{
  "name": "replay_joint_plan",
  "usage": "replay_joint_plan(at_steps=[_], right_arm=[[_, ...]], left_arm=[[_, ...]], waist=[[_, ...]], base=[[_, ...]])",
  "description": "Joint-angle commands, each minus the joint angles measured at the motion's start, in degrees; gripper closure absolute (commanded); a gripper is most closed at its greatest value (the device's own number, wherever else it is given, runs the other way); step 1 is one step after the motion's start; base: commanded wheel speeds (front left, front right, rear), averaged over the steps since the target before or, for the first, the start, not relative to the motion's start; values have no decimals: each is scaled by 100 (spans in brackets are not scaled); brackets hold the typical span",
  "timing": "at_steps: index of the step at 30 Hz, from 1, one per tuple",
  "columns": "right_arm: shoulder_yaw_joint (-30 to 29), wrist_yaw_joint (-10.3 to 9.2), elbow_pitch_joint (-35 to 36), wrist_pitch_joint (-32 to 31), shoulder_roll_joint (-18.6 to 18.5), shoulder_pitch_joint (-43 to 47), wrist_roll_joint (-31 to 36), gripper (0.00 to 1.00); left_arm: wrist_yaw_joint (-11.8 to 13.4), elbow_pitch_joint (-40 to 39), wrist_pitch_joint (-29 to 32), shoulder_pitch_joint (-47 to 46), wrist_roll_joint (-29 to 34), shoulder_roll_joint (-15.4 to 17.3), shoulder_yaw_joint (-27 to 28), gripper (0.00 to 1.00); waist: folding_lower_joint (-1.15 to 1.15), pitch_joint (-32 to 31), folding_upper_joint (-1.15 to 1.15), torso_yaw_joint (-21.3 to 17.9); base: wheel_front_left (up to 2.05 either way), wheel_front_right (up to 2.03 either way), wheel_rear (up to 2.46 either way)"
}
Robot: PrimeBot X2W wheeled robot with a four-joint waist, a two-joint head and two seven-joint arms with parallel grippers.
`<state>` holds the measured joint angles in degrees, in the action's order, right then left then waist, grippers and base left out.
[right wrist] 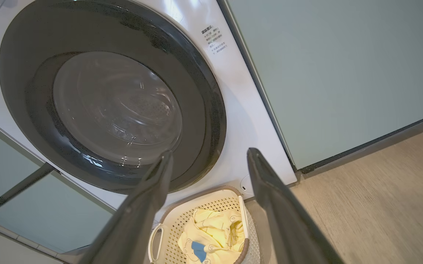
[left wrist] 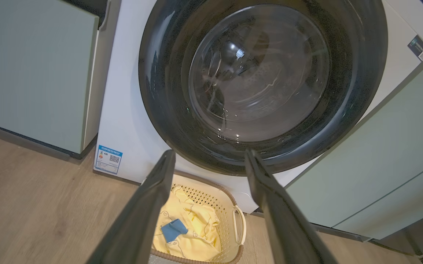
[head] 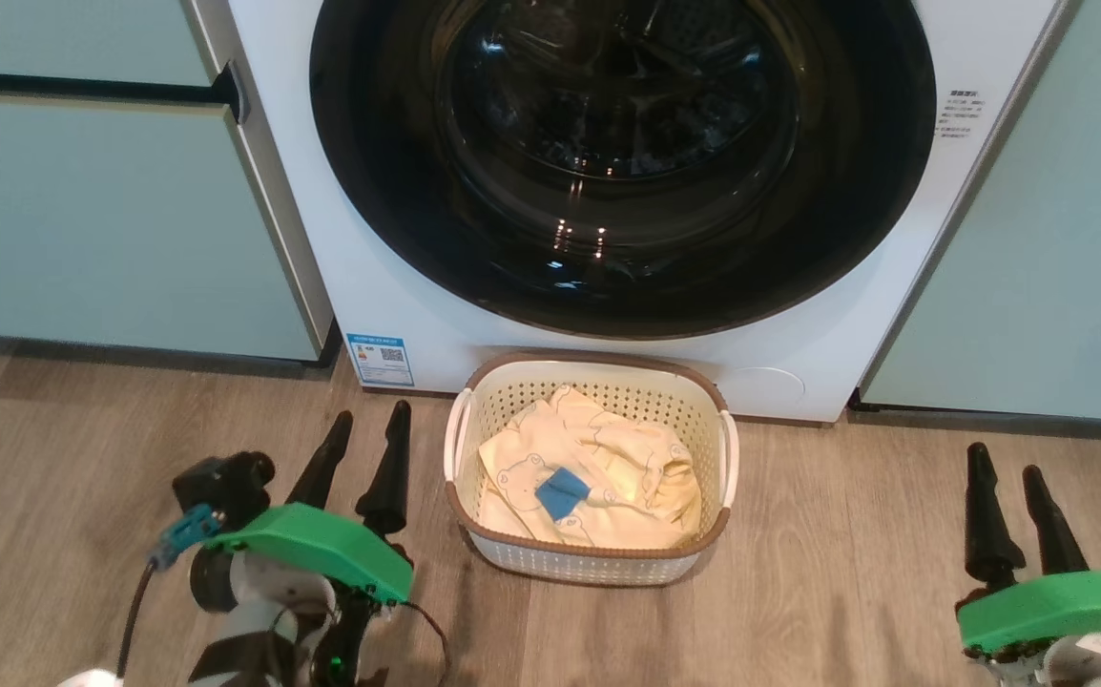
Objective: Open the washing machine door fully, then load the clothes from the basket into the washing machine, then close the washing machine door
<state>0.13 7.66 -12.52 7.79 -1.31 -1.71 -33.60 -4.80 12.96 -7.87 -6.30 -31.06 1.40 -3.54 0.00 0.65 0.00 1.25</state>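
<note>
Blue-bordered sticker with QR code (head: pixel 380 359) on lower left corner of big white front-loading washing machine (head: pixel 417 305), lettering too small to read, block of small grey print (head: pixel 963 114) at upper right of same front, illegible

Yellow clothes (head: pixel 598 468) fill basket (head: pixel 474 420) before shut washing machine door (head: pixel 622 162).

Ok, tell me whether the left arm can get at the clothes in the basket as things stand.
Probably yes: the left gripper, jaws open, hangs just beside the basket, the clothes lie uncovered inside it, and nothing stands between them.
</note>
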Motion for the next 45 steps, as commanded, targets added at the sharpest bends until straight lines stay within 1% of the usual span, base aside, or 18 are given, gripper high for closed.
replay_joint_plan(at_steps=[1, 12, 22, 30, 35, 38, 45], right_arm=[[87, -12, 213, 98, -107, -322, 250, 0], [166, -14, 268, 266, -121, -377, 1058, 0], [134, -15, 217, 435, -134, -429, 1793, 0], [150, -16, 175, 588, -146, -460, 2374, 0], [187, -17, 137, 672, -153, -465, 2675, 0], [170, -17, 115, 720, -156, -461, 2782, 0], [128, -17, 58, 720, -156, -445, 2488, 0]], left_arm=[[36, -233, -91, -340, 251, 106, 114, 0], [72, -255, -259, -457, 956, 117, 8, 0], [62, -220, -428, -563, 1297, 129, 14, 0], [133, -184, -580, -648, 1945, 139, -30, 0], [171, -181, -665, -702, 2234, 144, -40, 0], [190, -178, -713, -737, 2421, 148, -52, 0], [192, -95, -713, -739, 2271, 148, -14, 0]], waist=[[0, 0, 0, 5], [0, 9, 0, 27], [0, 19, 0, 58], [0, 31, 0, 58], [0, 37, 0, 65], [0, 40, 0, 71], [0, 41, 0, 62]], base=[[0, 0, 0], [0, 0, 0], [0, 0, 0], [0, 0, 0], [0, 0, 0], [0, 0, 0], [0, 0, 0]])
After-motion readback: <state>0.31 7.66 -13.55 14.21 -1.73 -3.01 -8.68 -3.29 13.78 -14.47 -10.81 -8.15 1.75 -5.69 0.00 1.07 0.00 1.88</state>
